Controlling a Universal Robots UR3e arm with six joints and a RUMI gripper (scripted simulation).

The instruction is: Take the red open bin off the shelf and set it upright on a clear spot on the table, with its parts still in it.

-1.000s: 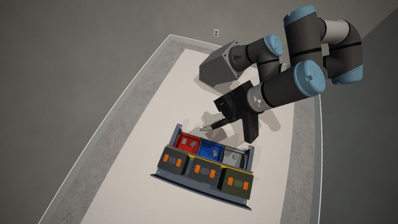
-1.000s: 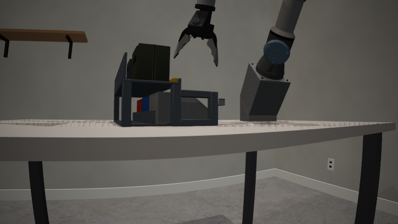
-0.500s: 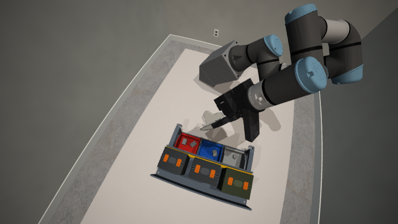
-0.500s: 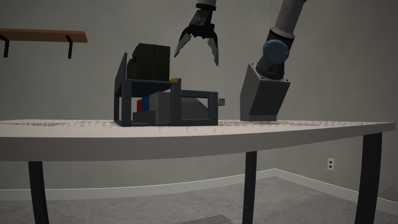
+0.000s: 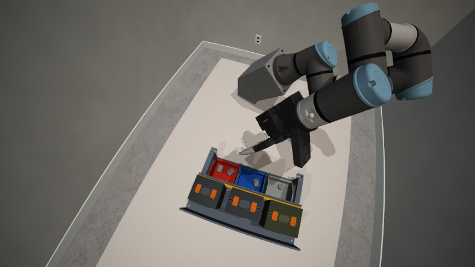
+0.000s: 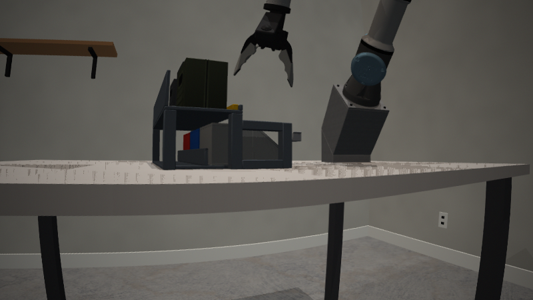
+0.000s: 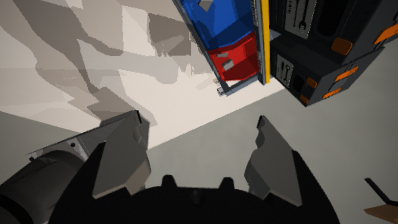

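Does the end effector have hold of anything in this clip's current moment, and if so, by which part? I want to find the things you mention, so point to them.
Nothing is held: the end effector [image 5: 265, 151] [image 6: 262, 81] [image 7: 199, 113] is open, and the red bin [image 5: 224, 171] [image 6: 186, 141] [image 7: 244, 71] sits in the shelf.

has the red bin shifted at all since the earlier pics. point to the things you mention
No. In the top view, the red bin [image 5: 225, 178] [image 7: 244, 70] sits in the same place against the shelf's left post [image 5: 207, 162], beside the blue bin [image 5: 248, 175] [image 7: 225, 27].
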